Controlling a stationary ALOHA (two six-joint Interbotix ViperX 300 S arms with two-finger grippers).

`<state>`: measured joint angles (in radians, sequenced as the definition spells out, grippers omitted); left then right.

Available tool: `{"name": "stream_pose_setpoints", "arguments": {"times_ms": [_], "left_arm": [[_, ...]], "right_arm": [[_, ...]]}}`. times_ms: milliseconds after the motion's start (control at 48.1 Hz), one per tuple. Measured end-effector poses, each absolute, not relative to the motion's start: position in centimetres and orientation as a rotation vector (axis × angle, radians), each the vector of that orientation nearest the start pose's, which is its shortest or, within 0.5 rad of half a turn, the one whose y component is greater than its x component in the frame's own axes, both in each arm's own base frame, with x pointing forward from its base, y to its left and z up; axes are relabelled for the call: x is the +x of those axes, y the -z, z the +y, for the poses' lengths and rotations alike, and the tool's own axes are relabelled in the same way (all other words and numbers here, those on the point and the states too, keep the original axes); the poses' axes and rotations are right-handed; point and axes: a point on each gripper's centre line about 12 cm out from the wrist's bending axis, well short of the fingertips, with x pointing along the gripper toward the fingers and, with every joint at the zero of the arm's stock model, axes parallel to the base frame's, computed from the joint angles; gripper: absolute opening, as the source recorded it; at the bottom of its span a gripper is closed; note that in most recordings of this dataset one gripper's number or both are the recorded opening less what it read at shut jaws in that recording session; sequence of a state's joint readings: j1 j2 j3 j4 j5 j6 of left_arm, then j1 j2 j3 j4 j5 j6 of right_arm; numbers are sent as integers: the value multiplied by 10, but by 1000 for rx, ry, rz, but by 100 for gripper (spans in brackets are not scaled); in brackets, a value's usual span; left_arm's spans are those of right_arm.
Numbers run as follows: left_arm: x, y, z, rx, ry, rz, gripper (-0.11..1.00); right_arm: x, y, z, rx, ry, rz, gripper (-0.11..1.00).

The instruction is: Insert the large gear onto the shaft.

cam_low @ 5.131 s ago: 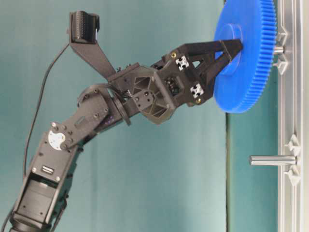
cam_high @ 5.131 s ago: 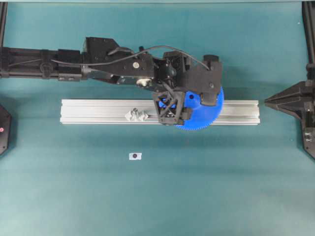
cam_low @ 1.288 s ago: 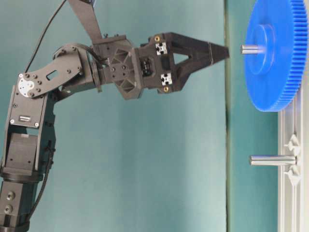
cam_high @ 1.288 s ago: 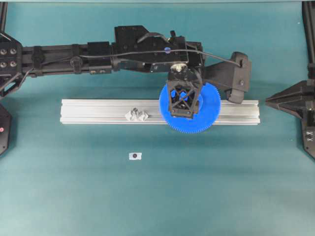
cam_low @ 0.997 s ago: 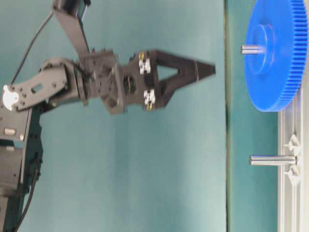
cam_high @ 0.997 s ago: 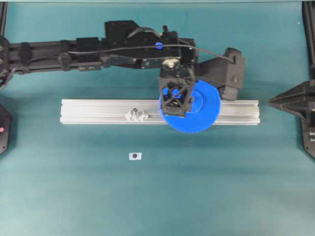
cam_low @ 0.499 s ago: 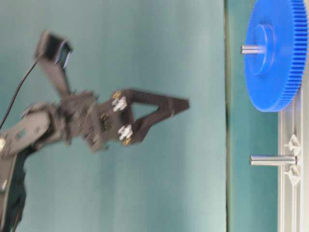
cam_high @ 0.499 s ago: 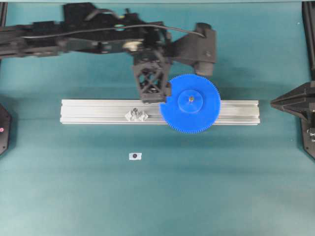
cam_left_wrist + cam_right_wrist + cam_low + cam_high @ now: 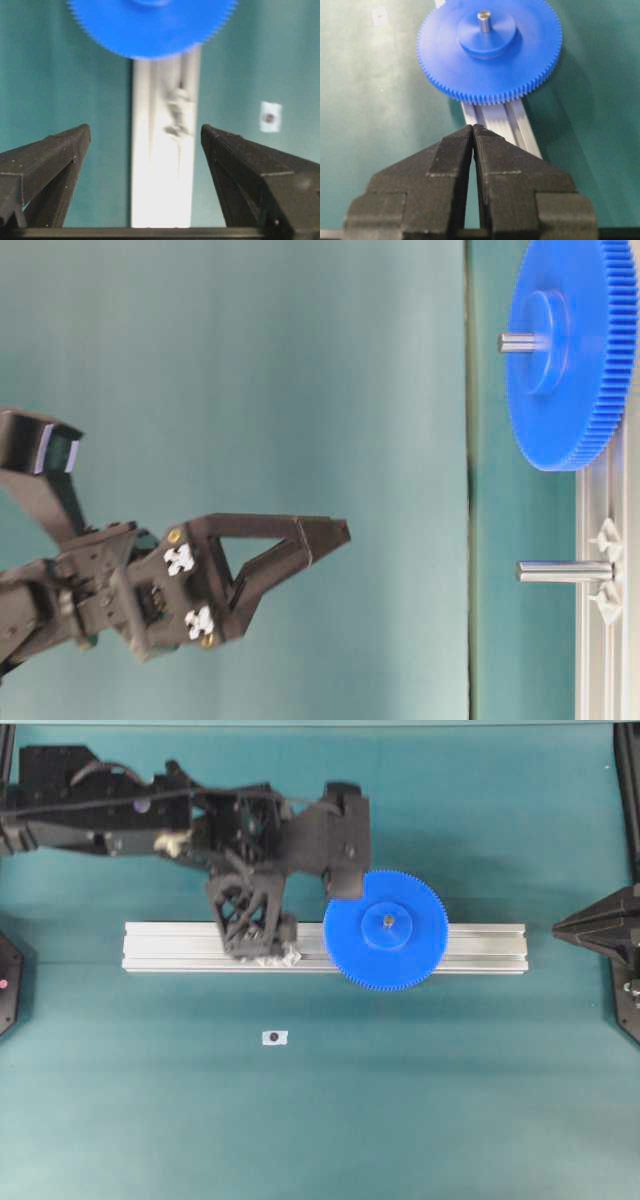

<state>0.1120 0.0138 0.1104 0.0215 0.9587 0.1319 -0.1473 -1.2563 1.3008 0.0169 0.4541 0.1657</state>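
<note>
1. The large gear (image 9: 385,930) lies flat on the aluminium rail (image 9: 480,948), right of centre in the overhead view, and overhangs the rail's upper and lower edges.
2. The shaft (image 9: 483,21) pokes up through the gear's raised hub; its silvery tip shows at the top of the right wrist view.
3. The left gripper (image 9: 145,137) holds nothing, its jaws spread wide, one finger at each lower corner of its wrist view.
4. In the overhead view that gripper (image 9: 262,945) sits left of centre, over the second shaft mount (image 9: 288,955), which it largely hides; whether they touch is hard to judge.
5. The second shaft (image 9: 565,571) stands bare at the lower right of the table-level view.
6. The right gripper (image 9: 473,131) has its fingertips pressed together, empty, below the gear in its wrist view.
</note>
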Motion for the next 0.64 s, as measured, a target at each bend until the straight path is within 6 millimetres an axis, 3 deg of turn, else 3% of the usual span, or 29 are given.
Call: {"name": "stream_pose_setpoints", "arguments": {"times_ms": [187, 499, 644], "left_arm": [[398, -277, 42, 44, -50, 1103, 91], [368, -293, 38, -8, -90, 909, 91], [356, -288, 34, -1, -81, 903, 90]], "right_arm": [[135, -205, -19, 227, 185, 498, 13], [134, -205, -19, 253, 192, 504, 13], [134, -205, -19, 254, 193, 507, 13]]}}
